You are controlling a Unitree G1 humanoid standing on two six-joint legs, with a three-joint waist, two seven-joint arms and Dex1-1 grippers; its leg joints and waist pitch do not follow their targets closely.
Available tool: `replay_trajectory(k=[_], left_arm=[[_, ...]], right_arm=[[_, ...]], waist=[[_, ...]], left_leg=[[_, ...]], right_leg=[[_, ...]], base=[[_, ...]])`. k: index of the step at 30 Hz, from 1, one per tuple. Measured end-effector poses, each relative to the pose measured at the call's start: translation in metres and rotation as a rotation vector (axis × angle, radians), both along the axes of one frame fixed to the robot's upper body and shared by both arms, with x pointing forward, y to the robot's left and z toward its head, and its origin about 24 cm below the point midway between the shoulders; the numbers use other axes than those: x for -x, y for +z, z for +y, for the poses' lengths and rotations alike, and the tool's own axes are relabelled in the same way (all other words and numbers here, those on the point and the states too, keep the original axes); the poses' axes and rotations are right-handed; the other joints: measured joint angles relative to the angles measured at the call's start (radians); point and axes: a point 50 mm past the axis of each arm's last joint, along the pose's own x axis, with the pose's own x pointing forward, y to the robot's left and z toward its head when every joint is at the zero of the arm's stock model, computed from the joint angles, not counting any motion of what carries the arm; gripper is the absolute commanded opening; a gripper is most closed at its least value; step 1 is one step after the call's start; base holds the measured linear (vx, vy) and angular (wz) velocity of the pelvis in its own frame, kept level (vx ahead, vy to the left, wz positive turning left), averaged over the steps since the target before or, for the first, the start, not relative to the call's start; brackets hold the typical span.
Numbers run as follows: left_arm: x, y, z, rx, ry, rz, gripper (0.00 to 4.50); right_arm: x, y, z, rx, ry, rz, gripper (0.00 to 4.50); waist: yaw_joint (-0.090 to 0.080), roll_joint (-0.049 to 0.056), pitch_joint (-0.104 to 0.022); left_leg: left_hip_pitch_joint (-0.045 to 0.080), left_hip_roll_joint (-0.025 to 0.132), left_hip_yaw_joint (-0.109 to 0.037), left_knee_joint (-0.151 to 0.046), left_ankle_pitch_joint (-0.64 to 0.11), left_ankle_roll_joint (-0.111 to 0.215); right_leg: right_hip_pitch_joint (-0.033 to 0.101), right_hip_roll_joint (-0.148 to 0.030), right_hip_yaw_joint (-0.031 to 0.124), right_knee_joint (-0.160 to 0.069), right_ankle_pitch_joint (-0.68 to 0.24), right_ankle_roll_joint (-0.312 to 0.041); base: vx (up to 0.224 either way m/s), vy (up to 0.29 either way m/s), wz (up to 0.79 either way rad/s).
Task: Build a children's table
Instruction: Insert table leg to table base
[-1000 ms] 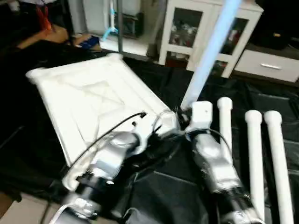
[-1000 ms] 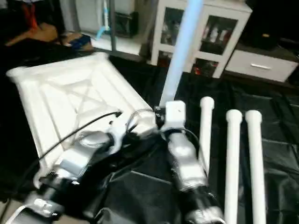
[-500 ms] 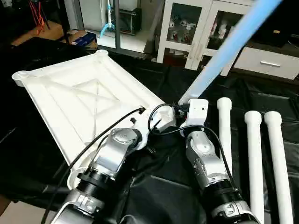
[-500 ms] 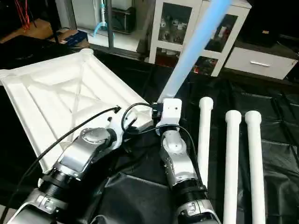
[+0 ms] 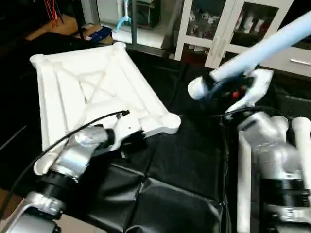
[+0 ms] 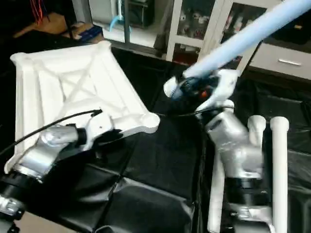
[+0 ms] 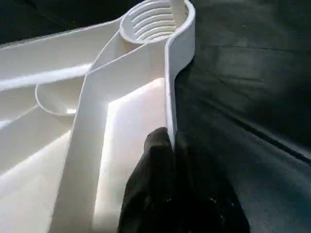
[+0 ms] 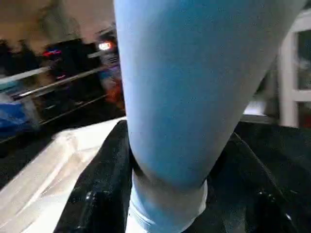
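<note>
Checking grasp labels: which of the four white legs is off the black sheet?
The leg clamped in the right gripper, slanting up and away toward the cabinet; the other legs lie flat beside the right forearm.

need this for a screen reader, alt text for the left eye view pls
The robot's right hand holds a white table leg slanted up to the right, its end lifted off the black sheet. The left hand grips the rim of the upturned white tabletop near a corner socket.

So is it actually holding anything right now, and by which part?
Yes. The right gripper clamps a tube leg near its lower end; the left gripper pinches the tabletop by its edge rim, near a corner socket.
</note>
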Motion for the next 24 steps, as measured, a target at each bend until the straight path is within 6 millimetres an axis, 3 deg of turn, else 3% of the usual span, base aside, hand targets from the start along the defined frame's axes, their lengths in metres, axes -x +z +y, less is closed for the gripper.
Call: replay_trajectory(k=[1, 5, 6, 11, 14, 17, 20, 24], left_arm=[[0.001, 0.000, 0.002, 0.027, -0.006, 0.042, 0.57], [-0.002, 0.021, 0.011, 0.207, 0.009, 0.037, 0.63], [-0.004, 0.035, 0.014, 0.289, 0.018, 0.034, 0.92], [-0.017, 0.088, 0.024, 0.560, 0.016, -0.030, 1.23], [-0.025, 0.113, 0.007, 0.747, -0.015, -0.060, 1.41], [-0.026, 0.132, -0.027, 0.901, -0.050, -0.059, 1.72], [-0.022, 0.137, -0.059, 0.989, -0.106, -0.011, 1.84], [-0.020, 0.135, -0.069, 1.010, -0.117, 0.049, 2.22]], right_arm=[[0.002, -0.004, -0.003, 0.015, 0.015, 0.012, 1.85], [0.004, -0.012, -0.008, 0.070, 0.039, 0.056, 1.85], [0.004, -0.011, -0.011, 0.112, 0.039, 0.058, 1.85], [0.007, -0.014, -0.017, 0.378, 0.072, 0.109, 1.85], [0.010, -0.019, -0.006, 0.494, 0.138, 0.130, 1.85], [0.016, -0.022, 0.013, 0.573, 0.238, 0.155, 1.85], [0.022, -0.022, 0.028, 0.711, 0.348, 0.157, 1.85], [0.027, -0.023, 0.030, 0.836, 0.395, 0.155, 1.85]], waist=[[0.009, 0.002, 0.001], [0.028, 0.004, 0.003], [0.038, 0.005, 0.003], [0.057, 0.007, 0.005], [0.068, 0.008, 0.005], [0.072, 0.008, 0.005], [0.072, 0.011, 0.006], [0.068, 0.014, 0.007]], left_leg=[[0.001, 0.002, 0.004, 0.001, 0.001, -0.001], [0.002, 0.006, 0.015, 0.002, 0.000, -0.010], [0.004, 0.006, 0.016, 0.003, 0.000, -0.011], [0.013, 0.005, 0.018, 0.004, 0.000, -0.012], [0.015, 0.005, 0.018, 0.004, 0.001, -0.013], [0.015, 0.006, 0.018, 0.004, 0.001, -0.012], [0.015, 0.005, 0.018, 0.005, 0.000, -0.012], [0.015, 0.006, 0.017, 0.005, 0.000, -0.012]], right_leg=[[0.000, 0.000, 0.000, 0.002, 0.000, 0.000], [-0.002, -0.002, 0.001, 0.008, 0.000, -0.001], [-0.002, -0.002, 0.002, 0.012, 0.000, -0.001], [0.005, -0.003, 0.007, 0.015, 0.000, 0.000], [0.008, -0.003, 0.007, 0.014, 0.000, 0.000], [0.011, -0.003, 0.007, 0.013, 0.000, 0.000], [0.013, -0.003, 0.007, 0.012, -0.002, 0.002], [0.012, -0.002, 0.007, 0.013, -0.003, 0.003]], base=[[0.000, 0.000, 0.00], [0.000, 0.000, 0.00], [0.000, 0.000, 0.00], [0.000, 0.000, 0.00], [0.000, 0.000, 0.00], [0.000, 0.000, 0.00], [0.000, 0.000, 0.00], [0.000, 0.000, 0.00]])
